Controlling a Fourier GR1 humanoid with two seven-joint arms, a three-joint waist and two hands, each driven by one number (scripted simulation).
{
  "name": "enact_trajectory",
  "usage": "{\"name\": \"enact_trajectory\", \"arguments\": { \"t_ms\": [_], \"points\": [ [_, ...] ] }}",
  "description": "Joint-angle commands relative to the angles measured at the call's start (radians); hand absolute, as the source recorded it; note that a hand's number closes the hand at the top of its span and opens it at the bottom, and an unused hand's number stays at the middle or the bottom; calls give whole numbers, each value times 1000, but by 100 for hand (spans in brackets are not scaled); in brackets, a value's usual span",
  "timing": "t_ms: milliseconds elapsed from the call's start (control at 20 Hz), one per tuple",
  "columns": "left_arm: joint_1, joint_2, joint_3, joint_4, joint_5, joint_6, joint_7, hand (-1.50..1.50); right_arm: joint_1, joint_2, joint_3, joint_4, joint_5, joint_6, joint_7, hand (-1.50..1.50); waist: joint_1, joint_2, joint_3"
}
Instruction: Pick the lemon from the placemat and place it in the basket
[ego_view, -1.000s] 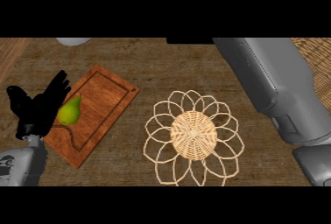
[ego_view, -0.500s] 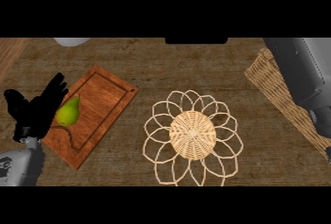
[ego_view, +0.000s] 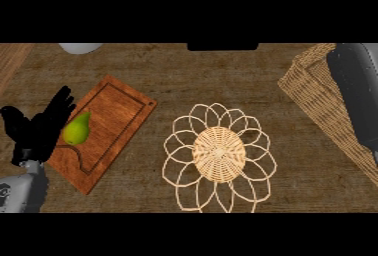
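Near the bench's (ego_view: 184, 75) left edge, the pear (ego_view: 76, 130) lies on a wooden board (ego_view: 122, 117) just right of the left robot hand's (ego_view: 33, 137) straight, spread fingers (ego_view: 59, 107), long axis alongside them.

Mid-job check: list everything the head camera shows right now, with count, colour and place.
placemat: one, pale woven flower shape, centre of the counter, nothing on it
basket: one, tan wicker, right side, partly under the right forearm
lemon: none visible
cutting board: one, reddish-brown wood, left, set at an angle
fruit: one, yellow-green, pear-shaped, on the cutting board
round object: one, pale grey, top left, cut off
dark object: one, black, top centre, cut off, cannot tell what
counter: brown wood grain
left hand: black, open, fingers up, left edge beside the fruit
left forearm: grey, lower left corner
right forearm: grey, right edge; right hand not in view
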Motion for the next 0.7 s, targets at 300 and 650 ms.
{"name": "enact_trajectory", "arguments": {
  "t_ms": [300, 650],
  "points": [
    [15, -32, -19, 13, -34, 17, -29, 0, 246, -29, -109, -98, -87, -128, -111, 150, 11, 6, 0],
    [-26, -5, 11, -4, 6, -9, 17, 0, 261, -60, -205, -93, -23, -141, -31, -150, 14, 5, 0]
  ]
}}
